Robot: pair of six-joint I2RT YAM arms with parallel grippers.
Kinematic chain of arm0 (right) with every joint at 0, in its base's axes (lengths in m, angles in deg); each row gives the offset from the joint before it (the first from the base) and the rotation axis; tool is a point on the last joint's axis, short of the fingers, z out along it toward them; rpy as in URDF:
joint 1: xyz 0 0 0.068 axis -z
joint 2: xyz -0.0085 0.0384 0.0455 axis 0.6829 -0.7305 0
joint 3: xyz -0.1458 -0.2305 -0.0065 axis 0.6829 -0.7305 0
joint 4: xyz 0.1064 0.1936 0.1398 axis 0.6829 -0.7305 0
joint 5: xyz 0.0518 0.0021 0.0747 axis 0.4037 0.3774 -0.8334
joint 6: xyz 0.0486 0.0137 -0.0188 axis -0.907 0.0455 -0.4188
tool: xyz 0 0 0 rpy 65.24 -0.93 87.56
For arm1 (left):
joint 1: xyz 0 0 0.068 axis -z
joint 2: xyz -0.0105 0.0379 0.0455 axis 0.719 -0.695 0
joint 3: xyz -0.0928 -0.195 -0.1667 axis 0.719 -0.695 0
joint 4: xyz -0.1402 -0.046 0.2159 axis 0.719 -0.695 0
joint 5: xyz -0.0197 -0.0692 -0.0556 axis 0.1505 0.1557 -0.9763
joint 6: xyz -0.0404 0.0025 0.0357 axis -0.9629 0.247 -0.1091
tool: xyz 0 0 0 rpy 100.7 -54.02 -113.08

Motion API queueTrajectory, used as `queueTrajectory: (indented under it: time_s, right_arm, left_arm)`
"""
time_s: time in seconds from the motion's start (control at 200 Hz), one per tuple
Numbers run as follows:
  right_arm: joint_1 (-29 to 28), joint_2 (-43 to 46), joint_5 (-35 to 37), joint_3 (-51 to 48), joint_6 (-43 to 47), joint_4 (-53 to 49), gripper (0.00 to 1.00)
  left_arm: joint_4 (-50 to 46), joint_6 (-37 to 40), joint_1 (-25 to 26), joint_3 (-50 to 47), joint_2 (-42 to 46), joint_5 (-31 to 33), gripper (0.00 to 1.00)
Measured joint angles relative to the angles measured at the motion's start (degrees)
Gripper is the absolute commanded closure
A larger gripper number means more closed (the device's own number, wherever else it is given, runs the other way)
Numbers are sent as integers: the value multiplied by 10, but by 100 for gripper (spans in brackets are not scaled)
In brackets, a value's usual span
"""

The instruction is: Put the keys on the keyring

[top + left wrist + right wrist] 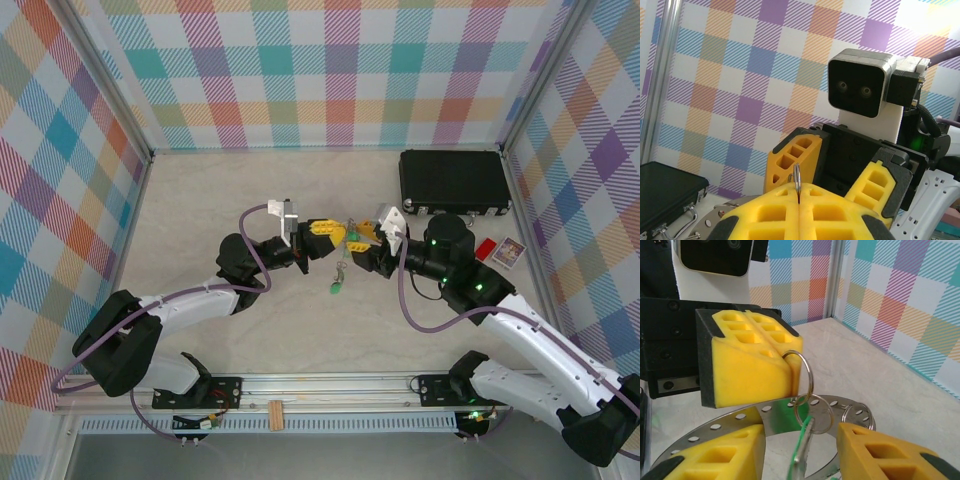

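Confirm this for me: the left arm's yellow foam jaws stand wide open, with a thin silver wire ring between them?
Not quite. The left arm's yellow foam jaws are shut, pinching the thin silver wire ring between them; the left wrist view shows it.

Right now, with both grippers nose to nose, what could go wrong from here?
The left gripper, shut, pinches only the edge of a small wire ring; it may slip out. The right gripper stands open with the dangling key and the keyring by its fingers; closing could catch the wrong one.
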Motion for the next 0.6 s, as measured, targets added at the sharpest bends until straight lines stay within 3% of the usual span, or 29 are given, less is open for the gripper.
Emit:
queueTrajectory:
  time_s: [0.38,0.6]
  right_arm:
    - [0,0,5,-1,0,5,98]
    - [0,-3,-5,-1,0,4,100]
  left_arm:
    - [0,-6,0,0,3,0,100]
    - [0,-10,2,0,5,0,100]
